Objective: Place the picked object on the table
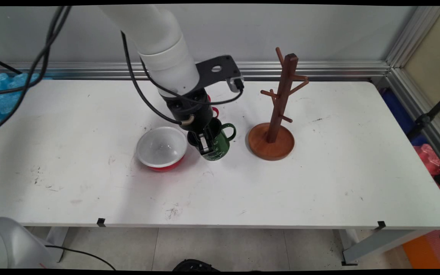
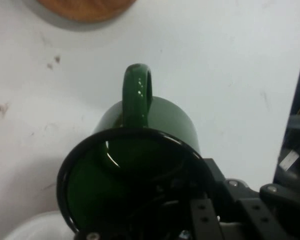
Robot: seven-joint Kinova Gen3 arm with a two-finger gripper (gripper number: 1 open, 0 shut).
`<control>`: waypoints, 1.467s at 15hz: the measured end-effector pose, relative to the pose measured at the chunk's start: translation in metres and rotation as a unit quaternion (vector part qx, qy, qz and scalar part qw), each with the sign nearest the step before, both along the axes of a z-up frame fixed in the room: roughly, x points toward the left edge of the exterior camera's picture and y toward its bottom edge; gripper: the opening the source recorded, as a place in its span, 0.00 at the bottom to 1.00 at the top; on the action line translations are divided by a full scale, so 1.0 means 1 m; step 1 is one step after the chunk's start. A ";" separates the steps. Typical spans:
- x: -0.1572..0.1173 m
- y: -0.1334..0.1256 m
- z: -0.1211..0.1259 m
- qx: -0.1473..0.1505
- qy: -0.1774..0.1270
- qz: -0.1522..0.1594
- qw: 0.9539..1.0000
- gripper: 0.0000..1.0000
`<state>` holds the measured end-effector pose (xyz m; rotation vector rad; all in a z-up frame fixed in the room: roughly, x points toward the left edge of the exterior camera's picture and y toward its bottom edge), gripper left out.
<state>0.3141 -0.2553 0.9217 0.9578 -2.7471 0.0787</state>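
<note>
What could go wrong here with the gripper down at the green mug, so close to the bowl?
The gripper grips the green mug only by its rim, one finger inside, so the mug could tilt or slip if lifted.

The bowl sits right beside the mug; a sideways move could knock it.

A red object sits half hidden behind the arm, and the wooden mug tree stands on the handle's side; a swing could strike either.
</note>
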 end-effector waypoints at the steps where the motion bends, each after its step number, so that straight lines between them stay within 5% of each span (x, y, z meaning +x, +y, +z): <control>1: -0.002 -0.002 -0.003 0.002 -0.010 -0.003 1.000 0.00; 7: -0.017 -0.012 -0.021 0.013 -0.050 -0.019 0.999 0.00; 22: -0.052 -0.038 -0.072 0.026 -0.093 -0.045 0.994 0.00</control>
